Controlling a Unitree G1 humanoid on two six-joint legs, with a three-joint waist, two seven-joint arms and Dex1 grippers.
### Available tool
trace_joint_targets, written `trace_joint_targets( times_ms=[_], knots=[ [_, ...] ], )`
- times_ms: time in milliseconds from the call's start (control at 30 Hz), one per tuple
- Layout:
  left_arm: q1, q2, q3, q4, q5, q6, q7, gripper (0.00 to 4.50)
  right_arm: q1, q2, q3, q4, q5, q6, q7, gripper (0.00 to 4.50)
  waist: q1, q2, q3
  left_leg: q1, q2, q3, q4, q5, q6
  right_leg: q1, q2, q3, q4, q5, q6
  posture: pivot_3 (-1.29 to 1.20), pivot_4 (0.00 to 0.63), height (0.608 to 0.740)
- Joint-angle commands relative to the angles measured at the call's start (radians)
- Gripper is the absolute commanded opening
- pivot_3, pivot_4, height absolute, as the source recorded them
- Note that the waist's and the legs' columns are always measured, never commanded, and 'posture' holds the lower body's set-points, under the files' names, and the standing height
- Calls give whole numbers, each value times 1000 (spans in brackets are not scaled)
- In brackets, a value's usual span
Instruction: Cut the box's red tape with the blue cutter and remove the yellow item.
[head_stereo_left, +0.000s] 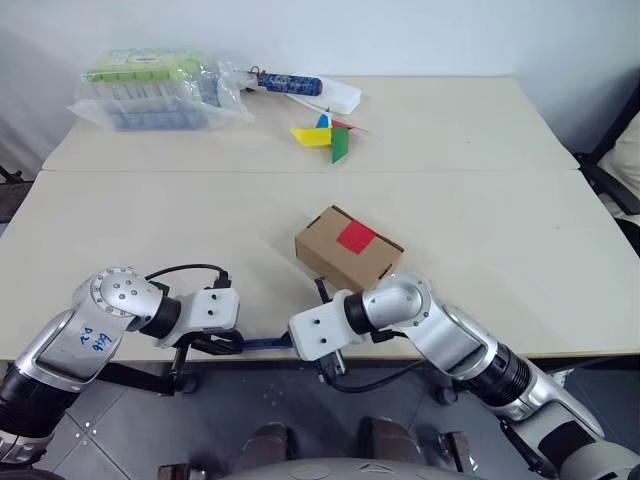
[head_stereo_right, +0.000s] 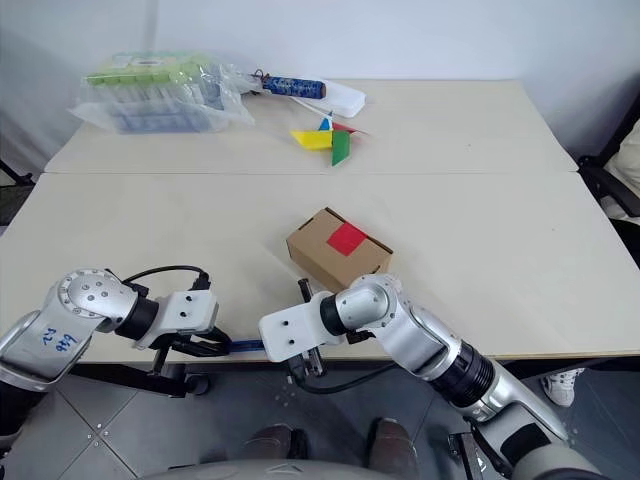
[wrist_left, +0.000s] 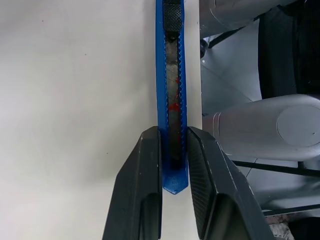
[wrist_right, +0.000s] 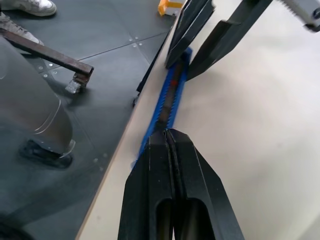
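Left eye view: cream table (head_stereo_left: 480, 200) | dark tiled floor (wrist_right: 75, 40) | left jaws clamp blue cutter (wrist_left: 171, 100) | right jaws closed.

Legible markings are limited to one location. The silver upper shell of the left arm (head_stereo_left: 85, 340) carries blue handwritten characters, also seen in the right eye view; the strokes are too small and slanted to read with certainty. The clear plastic package (head_stereo_left: 150, 90) at the far end of the desk (head_stereo_left: 480, 130) carries green labels, but no print on them can be read. The box (head_stereo_left: 348, 248) and its red tape (head_stereo_left: 356, 236) carry no readable text. The blue cutter (wrist_left: 171, 95) shows no brand or number.
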Motion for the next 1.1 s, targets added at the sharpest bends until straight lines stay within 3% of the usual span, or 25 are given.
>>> trace_joint_targets(
  times_ms=[33,800,1100],
  knots=[
    [17,-10,-44,14,13,13,0,403,4,11,3,10,-12,-20,-15,45,1,0,0,0,0,0,0,0,0,0,0,0,0,0,0,0,150,740],
    [20,-4,-30,3,5,30,3,403,15,35,29,81,-40,-83,-3,45,1,0,0,0,1,1,0,0,0,0,1,1,-1,0,0,0,150,740],
    [48,3,-21,-33,-2,39,7,403,26,22,-18,-30,3,-21,17,45,1,0,0,0,2,1,0,-1,-1,0,2,1,-1,0,-1,0,150,740]
  ],
)
